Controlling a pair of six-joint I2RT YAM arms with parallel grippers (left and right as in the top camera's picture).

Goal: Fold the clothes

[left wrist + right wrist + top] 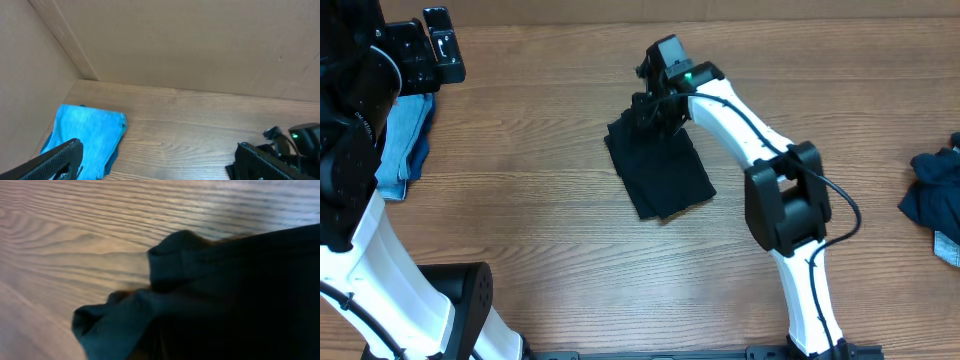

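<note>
While the jaws of your right gripper (655,108) pinch the folded black shirt (665,172) by its far edge, mid counter (550,230), your left gripper (157,162) hangs far left, jaws spread, over blue denim (87,132).

Table (550,250): wood, visible grain, smooth satin finish. Black T-shirt (665,175), centre: soft matt cloth. Light blue denim (405,140), 9 o'clock: woven, matt. Navy garment (935,195), 3 o'clock: matt cloth. Right arm shell (740,125): glossy white plastic.

Lab bench: wood-grain table (570,250), bare board walls (175,40) (white robot arm (750,125) mounted).
</note>
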